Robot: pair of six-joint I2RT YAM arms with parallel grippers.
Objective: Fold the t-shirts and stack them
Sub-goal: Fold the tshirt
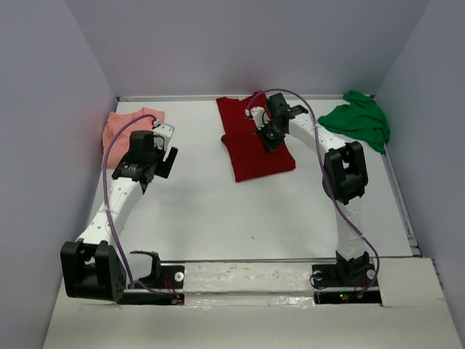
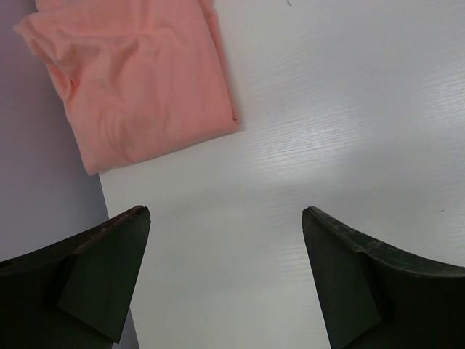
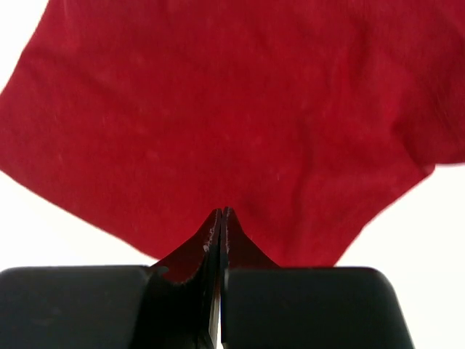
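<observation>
On the white table, right end effector hovers closed over dark red shirt; left end effector gapes empty.

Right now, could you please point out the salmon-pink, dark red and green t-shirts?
salmon-pink t-shirt (image 2: 138, 80), left wrist view, centre of folded cloth.
dark red t-shirt (image 1: 251, 161), top external view, near half.
green t-shirt (image 1: 357, 120), top external view, centre of heap.

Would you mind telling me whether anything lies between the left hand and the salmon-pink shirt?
Nothing visible does. The left hand is open over bare table, and the salmon-pink shirt lies just ahead of its fingertips. The dark red shirt is off to the right.
</observation>
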